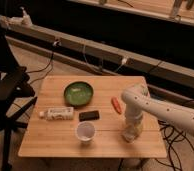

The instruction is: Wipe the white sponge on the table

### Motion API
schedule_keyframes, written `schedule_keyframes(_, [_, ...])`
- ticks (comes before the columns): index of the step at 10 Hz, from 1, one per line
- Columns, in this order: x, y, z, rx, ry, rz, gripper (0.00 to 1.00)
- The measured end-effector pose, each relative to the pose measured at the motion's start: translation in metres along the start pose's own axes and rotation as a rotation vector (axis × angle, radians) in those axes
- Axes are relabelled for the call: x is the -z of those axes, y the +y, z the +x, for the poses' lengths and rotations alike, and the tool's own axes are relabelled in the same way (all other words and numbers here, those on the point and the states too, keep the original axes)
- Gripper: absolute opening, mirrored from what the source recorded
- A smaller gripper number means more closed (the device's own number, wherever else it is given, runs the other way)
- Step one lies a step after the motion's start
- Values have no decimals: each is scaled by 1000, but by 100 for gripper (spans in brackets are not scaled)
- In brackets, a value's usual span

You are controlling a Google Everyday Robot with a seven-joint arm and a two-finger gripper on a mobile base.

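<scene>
on the surface [45, 142], the bowl [78, 93] sat behind the packet [56, 113] and the cup [85, 132]; the claw [131, 130] stood right of the cup, upon the white sponge [128, 136].
</scene>
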Motion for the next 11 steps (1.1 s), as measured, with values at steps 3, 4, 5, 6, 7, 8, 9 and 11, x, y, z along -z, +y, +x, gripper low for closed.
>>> schedule_keyframes(3, [12, 5, -67, 74, 21, 10, 0])
schedule_keyframes(4, [10, 6, -81, 95, 16, 8, 0])
schedule_keyframes(5, [6, 4, -87, 111, 8, 5, 0])
schedule_keyframes(6, [4, 0, -89, 131, 0, 6, 0])
schedule_keyframes(7, [3, -8, -89, 147, -6, 7, 0])
schedule_keyframes(8, [5, -23, -87, 168, -16, 14, 0])
schedule_keyframes(9, [7, -37, -84, 184, -30, 26, 0])
schedule_keyframes(11, [22, -54, -80, 195, -55, 54, 10])
